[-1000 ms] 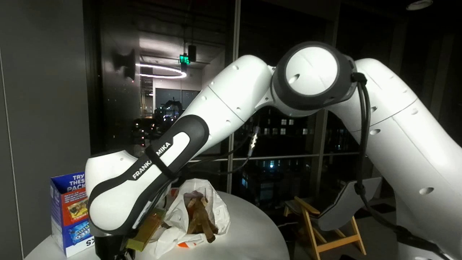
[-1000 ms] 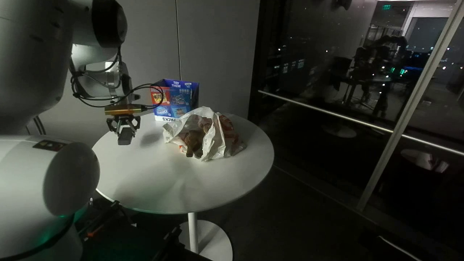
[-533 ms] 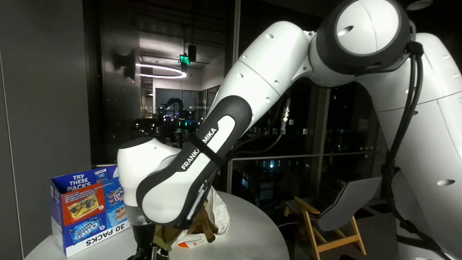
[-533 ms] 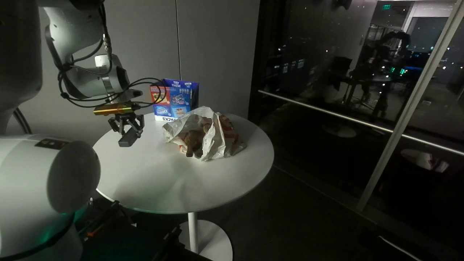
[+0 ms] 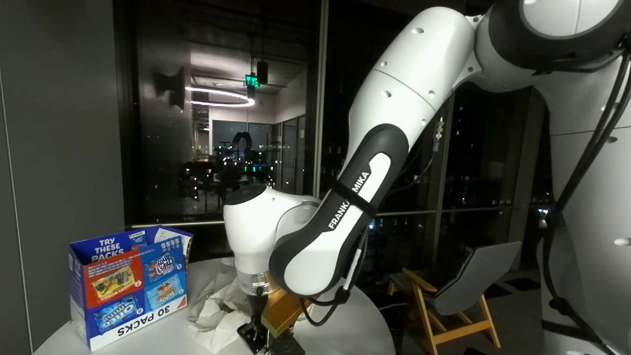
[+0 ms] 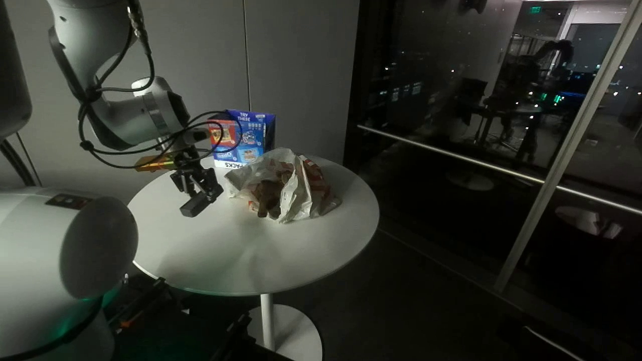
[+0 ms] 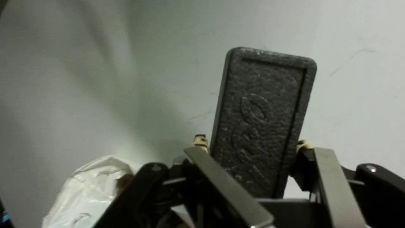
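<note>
My gripper (image 7: 253, 144) is shut on a dark grey rectangular block (image 7: 262, 104) with embossed letters. Its fingers press on the block's two long edges, and the block sticks out past the fingertips. In an exterior view the block (image 6: 196, 204) hangs tilted under the gripper (image 6: 200, 193), seemingly above the white round table (image 6: 225, 260). In the other camera's picture the gripper (image 5: 268, 340) is at the bottom edge, partly cut off. A crumpled white plastic bag (image 6: 301, 193) lies near it, with a brown thing (image 6: 268, 193) in its opening. The bag also shows in the wrist view (image 7: 88, 190).
An open blue snack box (image 5: 128, 286) stands upright at the table's wall side, behind the gripper in an exterior view (image 6: 241, 140). Loose cables (image 6: 160, 135) loop from the arm. A wooden-framed chair (image 5: 463, 296) stands beyond the table, by dark windows.
The arm has swung right in both exterior views, and the gripper has risen a little and turned with the block still in it. The snack box is uncovered; the arm now covers part of the bag.
</note>
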Tool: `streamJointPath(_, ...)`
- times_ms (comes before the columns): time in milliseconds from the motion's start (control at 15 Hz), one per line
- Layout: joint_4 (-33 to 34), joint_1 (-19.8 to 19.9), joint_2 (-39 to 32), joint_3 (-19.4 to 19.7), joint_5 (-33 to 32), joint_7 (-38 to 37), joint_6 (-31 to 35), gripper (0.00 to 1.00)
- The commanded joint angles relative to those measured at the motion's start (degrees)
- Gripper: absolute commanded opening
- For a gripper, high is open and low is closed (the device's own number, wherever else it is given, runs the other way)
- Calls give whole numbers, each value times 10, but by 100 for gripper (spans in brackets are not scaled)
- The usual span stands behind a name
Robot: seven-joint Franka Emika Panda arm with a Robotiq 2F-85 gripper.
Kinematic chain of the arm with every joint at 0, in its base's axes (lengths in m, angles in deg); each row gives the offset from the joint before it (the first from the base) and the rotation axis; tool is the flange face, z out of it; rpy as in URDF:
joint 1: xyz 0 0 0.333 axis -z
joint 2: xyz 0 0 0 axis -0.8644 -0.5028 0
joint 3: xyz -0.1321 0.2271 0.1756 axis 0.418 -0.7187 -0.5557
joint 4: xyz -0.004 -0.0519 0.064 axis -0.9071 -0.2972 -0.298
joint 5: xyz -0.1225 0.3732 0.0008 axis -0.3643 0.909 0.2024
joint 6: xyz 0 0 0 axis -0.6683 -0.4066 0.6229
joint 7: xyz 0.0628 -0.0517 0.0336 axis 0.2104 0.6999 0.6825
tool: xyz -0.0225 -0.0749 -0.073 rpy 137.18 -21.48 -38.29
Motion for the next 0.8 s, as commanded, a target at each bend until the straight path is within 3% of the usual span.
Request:
streamJointPath(0,-10,47,49,3,-60,-40,-15,39)
streamJointPath(333,43,119,36,-1,-20,59,-20,39)
streamJointPath(733,127,162,-18,-13,98,309,-27,39)
